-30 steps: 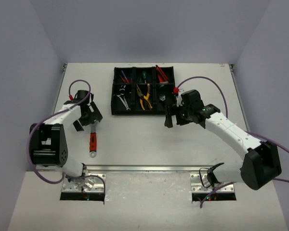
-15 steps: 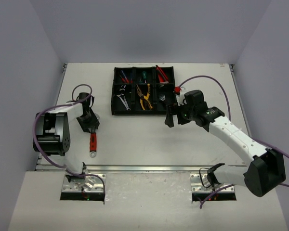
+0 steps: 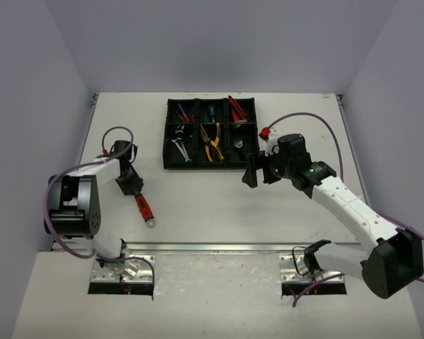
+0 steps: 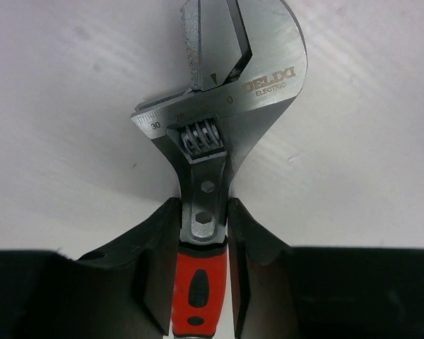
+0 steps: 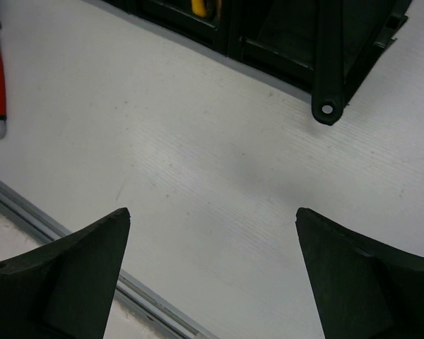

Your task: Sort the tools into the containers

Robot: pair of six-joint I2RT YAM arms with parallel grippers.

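My left gripper [image 3: 131, 188] is shut on a red-handled adjustable wrench [image 3: 144, 210] at the table's left, in front of the tray. In the left wrist view the fingers [image 4: 159, 254] clamp the wrench [image 4: 219, 106] where the red grip meets the steel neck, with the head pointing away. The black tray [image 3: 209, 166] of containers stands at the back centre and holds yellow pliers [image 3: 211, 141], silver spanners [image 3: 179, 148], screwdrivers [image 3: 184, 111] and red knives [image 3: 235, 107]. My right gripper [image 3: 250, 171] is open over bare table by the tray's near right corner [image 5: 326, 78], with nothing between its fingers.
A metal rail [image 3: 212, 247] runs along the table's near edge, in front of both arm bases. Purple cables loop over each arm. Grey walls close in the table on the left, right and back.
The left gripper has shut on the wrench, whose handle end has swung to the right. The right arm has drifted slightly up, its gripper still open.
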